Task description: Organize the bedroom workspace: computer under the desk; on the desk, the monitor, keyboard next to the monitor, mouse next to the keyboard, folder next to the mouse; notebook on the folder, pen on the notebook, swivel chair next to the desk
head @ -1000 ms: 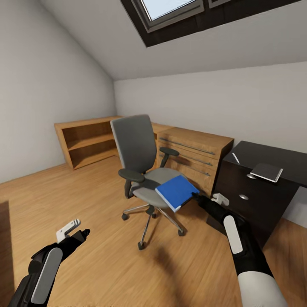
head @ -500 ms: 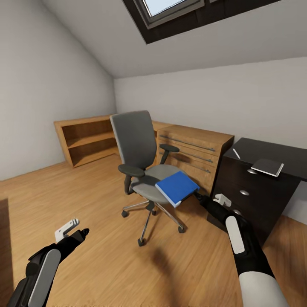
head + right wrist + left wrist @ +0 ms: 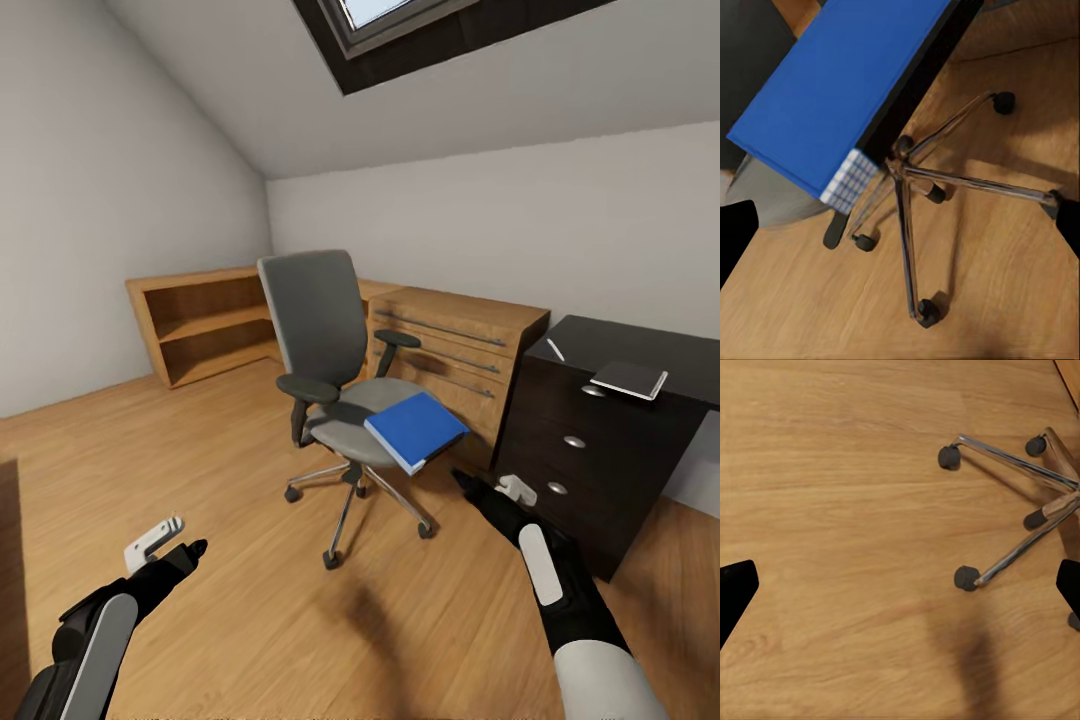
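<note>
A: Where's the folder point(image 3: 417, 430)?
B: On the swivel chair point(image 3: 335, 372) seat, overhanging its front edge, just ahead of and above the right gripper point(image 3: 462, 478). Thick, bright blue, dark spine, white page edges.
A: Any writing on it?
B: None readable.
A: The grippers?
B: Right fingers spread apart, empty. Left gripper point(image 3: 198, 546) also spread, over bare floor, well apart from the chair.

Open wood floor point(image 3: 250, 560) lies ahead of the left tool point(image 3: 170, 540). The right tool point(image 3: 480, 490) sits low between the swivel chair point(image 3: 330, 370) and the counter point(image 3: 620, 420) pedestal. The folder point(image 3: 416, 430) overhangs the seat front; the light-wood chest point(image 3: 460, 350) closes the gap behind.
</note>
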`<state>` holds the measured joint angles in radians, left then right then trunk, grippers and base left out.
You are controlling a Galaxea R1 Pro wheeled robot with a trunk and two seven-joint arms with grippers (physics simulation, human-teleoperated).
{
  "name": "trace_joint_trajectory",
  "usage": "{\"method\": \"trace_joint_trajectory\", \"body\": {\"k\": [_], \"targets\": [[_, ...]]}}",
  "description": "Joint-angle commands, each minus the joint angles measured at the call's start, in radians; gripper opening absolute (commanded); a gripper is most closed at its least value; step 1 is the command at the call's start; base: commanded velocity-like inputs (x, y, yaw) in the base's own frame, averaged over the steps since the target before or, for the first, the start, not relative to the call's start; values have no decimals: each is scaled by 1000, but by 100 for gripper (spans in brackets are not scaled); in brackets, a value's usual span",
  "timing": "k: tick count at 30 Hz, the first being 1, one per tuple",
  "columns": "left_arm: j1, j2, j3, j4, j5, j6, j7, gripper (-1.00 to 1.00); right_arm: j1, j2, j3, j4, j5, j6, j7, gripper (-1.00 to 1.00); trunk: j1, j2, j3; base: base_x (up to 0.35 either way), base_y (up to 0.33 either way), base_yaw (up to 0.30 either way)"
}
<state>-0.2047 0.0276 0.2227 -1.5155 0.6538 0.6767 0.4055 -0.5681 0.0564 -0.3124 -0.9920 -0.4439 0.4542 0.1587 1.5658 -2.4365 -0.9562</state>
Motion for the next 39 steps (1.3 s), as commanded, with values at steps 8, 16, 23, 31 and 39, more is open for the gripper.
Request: {"method": "trace_joint_trajectory", "body": {"k": [8, 16, 23, 31, 39], "targets": [[1, -11, -1, -3, 10, 3, 9, 100, -5, -2, -11, 181, -168, -189, 4, 100, 31, -57, -26, 0, 0, 0], [1, -23, -1, -2, 9, 6, 9, 100, -6, -17, -11, 209, -368, -144, 57, 100, 35, -64, -37, 0, 0, 0], [1, -23, -2, 1, 11, 6, 9, 100, -6, -47, -29, 208, -551, 63, 137, 100, 35, -64, -37, 0, 0, 0], [1, -23, -1, 5, 10, 5, 9, 100, -7, -58, -33, 210, -617, 91, 85, 100, 35, -64, -37, 37, 0, 0], [1, -22, 0, 8, 9, 4, 9, 100, -7, -56, -33, 211, -618, 60, 46, 100, 35, -64, -37, 156, 0, 0]]}}
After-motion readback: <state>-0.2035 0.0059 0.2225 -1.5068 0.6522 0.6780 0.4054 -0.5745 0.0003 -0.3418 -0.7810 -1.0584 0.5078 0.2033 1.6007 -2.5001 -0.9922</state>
